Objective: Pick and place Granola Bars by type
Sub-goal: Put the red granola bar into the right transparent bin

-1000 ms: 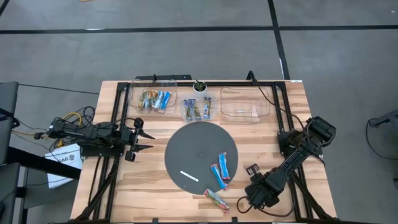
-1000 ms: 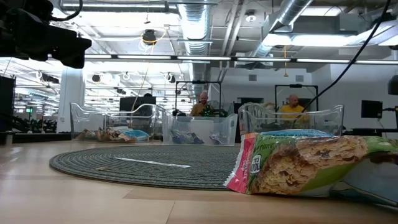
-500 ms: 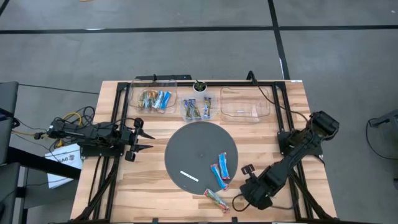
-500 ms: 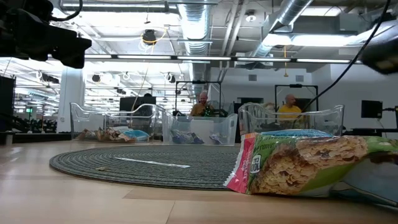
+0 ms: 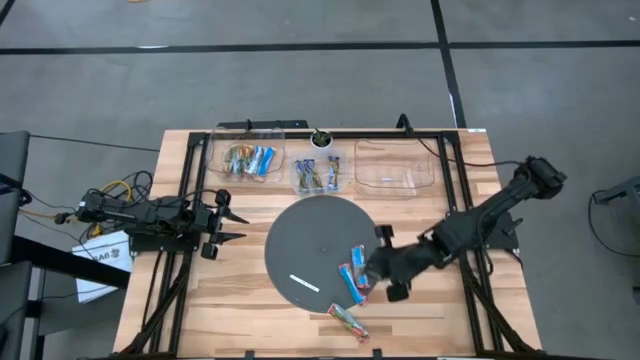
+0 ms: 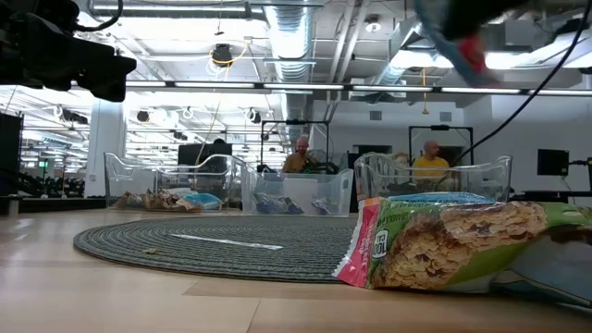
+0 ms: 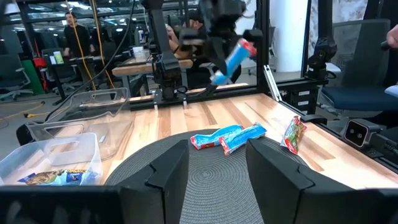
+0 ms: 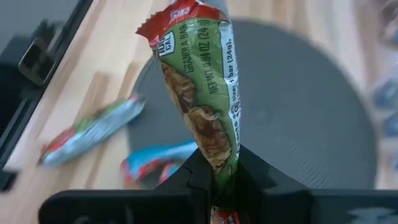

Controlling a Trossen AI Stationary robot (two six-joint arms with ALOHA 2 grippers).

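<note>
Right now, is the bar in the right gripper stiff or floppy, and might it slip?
The bar probably holds its shape: it stands straight out from the right gripper, pinched at one end only. Likely light, since that small pinch carries it. The shiny wrapper may be slippery.

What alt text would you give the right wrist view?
The right gripper is shut on one end of a green-wrapped granola bar, which sticks out from between its fingers over a round dark mat. Beyond it, a blue bar lies at the mat's edge and another green bar lies on the wooden table.
</note>
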